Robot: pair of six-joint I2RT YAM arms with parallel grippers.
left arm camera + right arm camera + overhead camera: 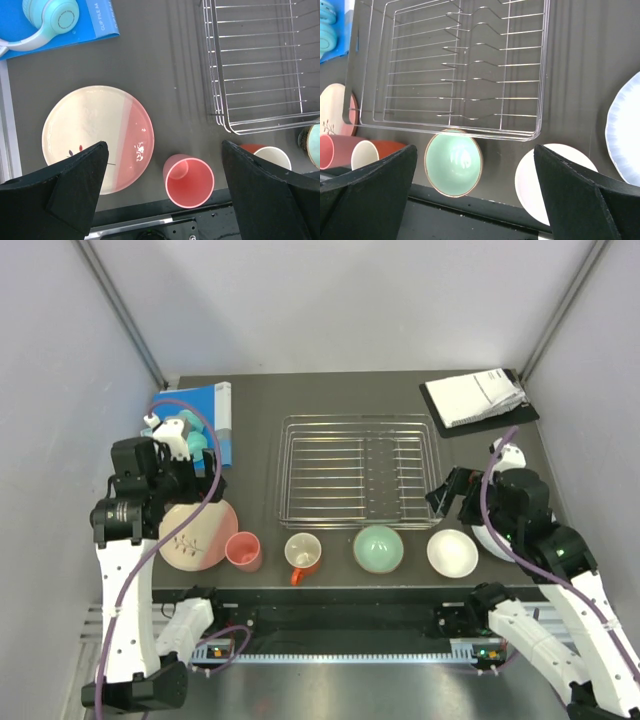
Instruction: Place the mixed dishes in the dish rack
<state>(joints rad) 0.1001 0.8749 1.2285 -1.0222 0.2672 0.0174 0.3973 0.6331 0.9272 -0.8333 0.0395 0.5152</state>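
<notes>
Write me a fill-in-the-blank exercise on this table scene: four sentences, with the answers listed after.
1. The dish rack is ____ of dishes.
2. The cup between the plate and the orange mug is ____.
3. The headphones lie on a ____ book.
4. The left claw and right claw both stand ____, holding nothing.
Missing words: empty; pink; blue; open.

Left arm (120, 610): white links, upright from base at near edge, elbow bent, wrist turned inward.
Left gripper (163, 150): jaws spread wide, holding nothing, black fingers (75, 185) slanting inward and down.
Right arm (590, 605): folded, forearm reaching inward to left.
Right gripper (475, 150): jaws fully apart, holding nothing, slanting inward and down.
</notes>
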